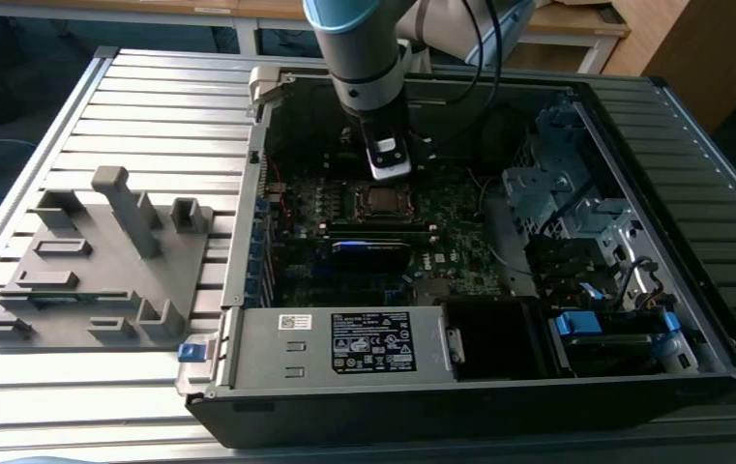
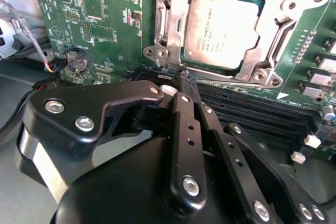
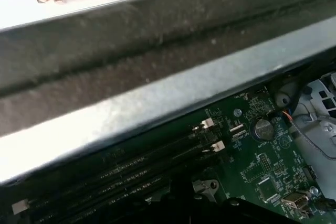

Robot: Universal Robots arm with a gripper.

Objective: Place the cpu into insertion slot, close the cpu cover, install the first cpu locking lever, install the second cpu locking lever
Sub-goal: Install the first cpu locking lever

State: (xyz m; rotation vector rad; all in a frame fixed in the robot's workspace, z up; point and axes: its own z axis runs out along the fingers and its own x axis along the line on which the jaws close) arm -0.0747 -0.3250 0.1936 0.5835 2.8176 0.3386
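**Ana:** Where is the cpu [image 2: 223,30] lying right now?

**Ben:** It is sitting flat in its socket on the green motherboard [image 2: 105,19], inside the open computer case [image 1: 497,411]. Its silver-grey top is facing up.

**Ana:** And the cpu cover [image 2: 175,22]?

**Ben:** The shiny frame is lying down around the chip, and the metal top is showing through its window.

**Ana:** What is the claw [image 2: 184,82] doing?

**Ben:** It is hanging just beside the socket, on the side where the black memory slots [image 2: 252,114] are running. In the second wrist view its fingers are drawn together at the tip, and it is carrying nothing. It is not touching the chip or the frame.

**Ana:** How is the arm [image 1: 361,58] standing in the exterior view?

**Ben:** It is reaching down from the far side into the case, with the claw hovering just behind the socket.

**Ana:** Is anything else lying around?

**Ben:** The case is resting on a slatted metal desk [image 1: 148,106]. A grey moulded fixture [image 1: 109,261] is sitting on the desk at the exterior view's left, well apart from the claw. A round coin battery [image 3: 262,128] is showing on the board in both wrist views, near the slots' end.
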